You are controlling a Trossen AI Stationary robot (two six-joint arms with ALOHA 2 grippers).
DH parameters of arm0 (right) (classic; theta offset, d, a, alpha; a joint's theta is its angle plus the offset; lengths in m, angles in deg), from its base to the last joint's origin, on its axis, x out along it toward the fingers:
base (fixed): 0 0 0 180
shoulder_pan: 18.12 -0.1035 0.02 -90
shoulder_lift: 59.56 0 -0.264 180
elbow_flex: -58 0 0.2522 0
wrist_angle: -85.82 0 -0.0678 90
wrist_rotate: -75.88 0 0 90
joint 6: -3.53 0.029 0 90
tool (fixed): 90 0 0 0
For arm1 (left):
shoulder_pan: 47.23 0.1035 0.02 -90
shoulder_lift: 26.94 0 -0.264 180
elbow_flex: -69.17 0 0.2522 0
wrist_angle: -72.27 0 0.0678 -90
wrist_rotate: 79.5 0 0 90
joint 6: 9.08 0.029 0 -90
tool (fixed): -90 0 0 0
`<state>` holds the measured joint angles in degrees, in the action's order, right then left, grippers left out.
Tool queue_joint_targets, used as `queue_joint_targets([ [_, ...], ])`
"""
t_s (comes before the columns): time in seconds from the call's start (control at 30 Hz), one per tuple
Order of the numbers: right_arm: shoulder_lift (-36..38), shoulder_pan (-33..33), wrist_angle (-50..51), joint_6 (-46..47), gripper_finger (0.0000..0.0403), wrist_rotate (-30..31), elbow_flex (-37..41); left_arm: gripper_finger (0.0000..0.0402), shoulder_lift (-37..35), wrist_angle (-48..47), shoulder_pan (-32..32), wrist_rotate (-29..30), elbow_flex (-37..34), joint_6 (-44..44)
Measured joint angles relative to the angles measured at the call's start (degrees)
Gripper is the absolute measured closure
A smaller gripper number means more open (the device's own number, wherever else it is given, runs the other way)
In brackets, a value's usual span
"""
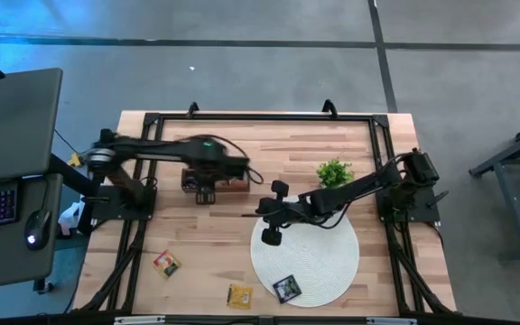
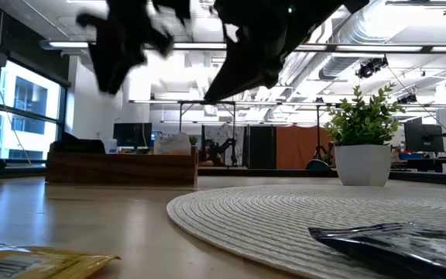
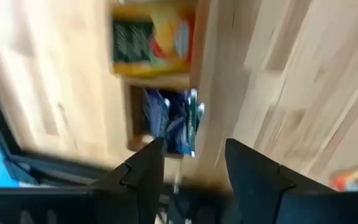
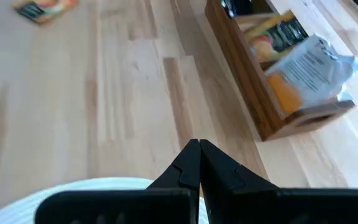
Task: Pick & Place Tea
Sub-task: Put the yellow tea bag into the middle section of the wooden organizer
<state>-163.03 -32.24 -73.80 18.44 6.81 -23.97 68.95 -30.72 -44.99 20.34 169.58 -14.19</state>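
Note:
Three tea packets lie flat near the table's near edge: a red-green one [image 1: 166,263] on the wood, a yellow one [image 1: 239,294] [image 2: 29,260] beside the mat, and a black one [image 1: 286,288] [image 2: 393,244] on the round white mat [image 1: 319,257]. More packets stand in the wooden tray [image 1: 217,183], among them a blue one [image 3: 173,121] and a yellow-green one [image 3: 151,40]. My left gripper [image 1: 208,192] [image 3: 194,162] hangs open above the tray, holding nothing. My right gripper [image 1: 272,230] [image 4: 197,155] is shut and empty, above the mat's far-left edge.
A small green plant in a white pot [image 1: 334,171] [image 2: 362,136] stands behind the mat, close to the right arm. The tray [image 4: 278,68] sits left of centre. A black frame [image 1: 242,117] runs round the tabletop. Bare wood lies between tray and mat.

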Motion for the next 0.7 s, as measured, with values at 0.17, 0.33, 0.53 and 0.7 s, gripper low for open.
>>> queue_joint_targets([
  [0.17, 1.69, -1.99, 4.13, -0.84, 0.0402, -1.5, 0.02, 0.0236, -14.73, 10.55, -5.09, 3.03, -4.91, -11.95],
  [0.33, 3.31, -5.14, 5.27, -2.39, 0.0402, -4.74, 0.02, 0.0236, -29.72, 35.05, -15.61, 2.73, -20.52, -24.61],
  [0.53, 3.82, -10.57, 6.41, -2.93, 0.0402, -16.06, 0.02, 0.0236, -36.41, 65.96, -26.82, 2.12, -38.83, -26.21],
  [0.7, 2.79, -15.37, 5.94, 2.84, 0.0391, -16.26, 0.0, 0.0236, -35.26, 76.67, -31.36, 1.73, -47.19, -27.27],
])
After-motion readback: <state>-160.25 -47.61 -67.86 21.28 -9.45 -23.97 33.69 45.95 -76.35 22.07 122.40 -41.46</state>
